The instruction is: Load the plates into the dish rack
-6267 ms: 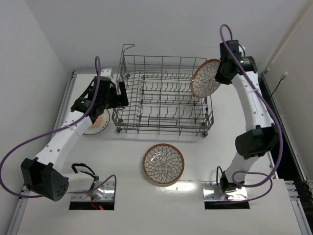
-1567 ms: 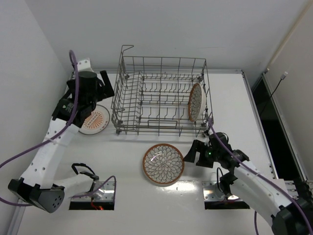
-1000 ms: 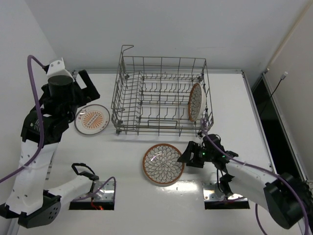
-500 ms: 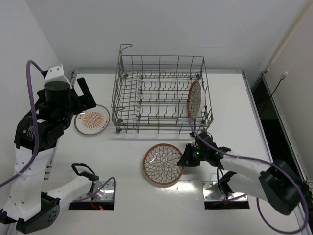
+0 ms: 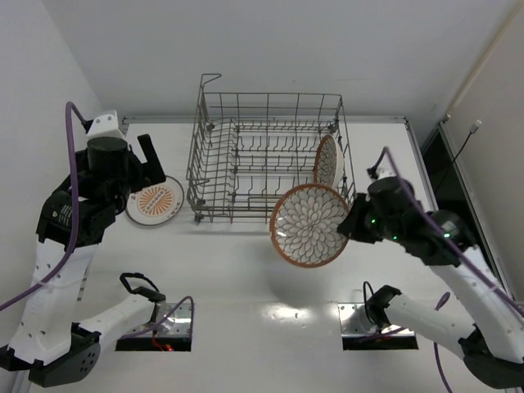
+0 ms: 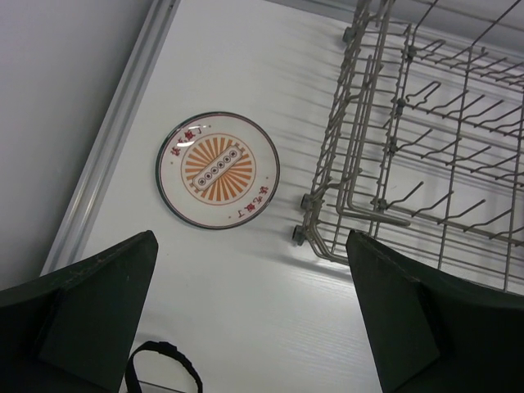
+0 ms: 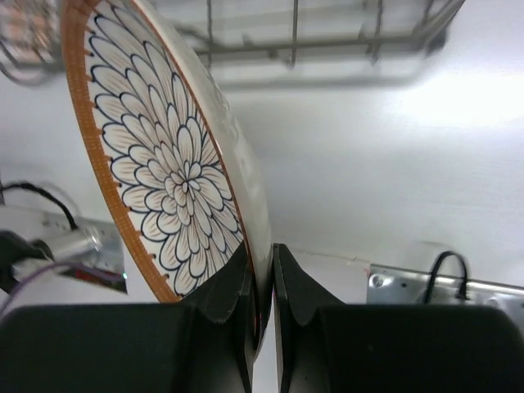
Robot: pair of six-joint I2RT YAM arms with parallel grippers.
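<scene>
1. The right end effector (image 5: 350, 225) is clamped on the right-hand edge of a flower-patterned plate (image 5: 309, 225). It holds the plate clear of the table (image 5: 246, 278), right of centre in the overhead view.
2. This plate is tipped up so its patterned face shows to the overhead camera. There it overlaps the near right corner of the dish rack (image 5: 270, 96).
3. In the right wrist view, the two fingers (image 7: 221, 299) pinch the rim of the plate (image 7: 176, 188) at the bottom centre of the frame. The end effector (image 7: 260, 278) has the plate's thin edge between them. The orange border and the dark-outlined petals fill the left half. The rack (image 7: 295, 45) is a blur along the top.
4. A second flower-patterned plate (image 5: 327, 160) stands on edge inside the rack, at its right end, close to the right wall.
5. A third plate with an orange sunburst (image 5: 155, 201) lies flat on the table, face up, just left of the rack and not touching it.
6. The left end effector (image 5: 147, 164) hangs above the table at the left of the overhead view, near the sunburst plate.
7. In the left wrist view, its fingers (image 6: 90, 303) stand wide apart at the two lower corners, with nothing between them.
8. In that view, the sunburst plate (image 6: 217, 169) sits left of centre. The rack (image 6: 372, 217) takes up the upper right, its corner foot apart from the plate.
</scene>
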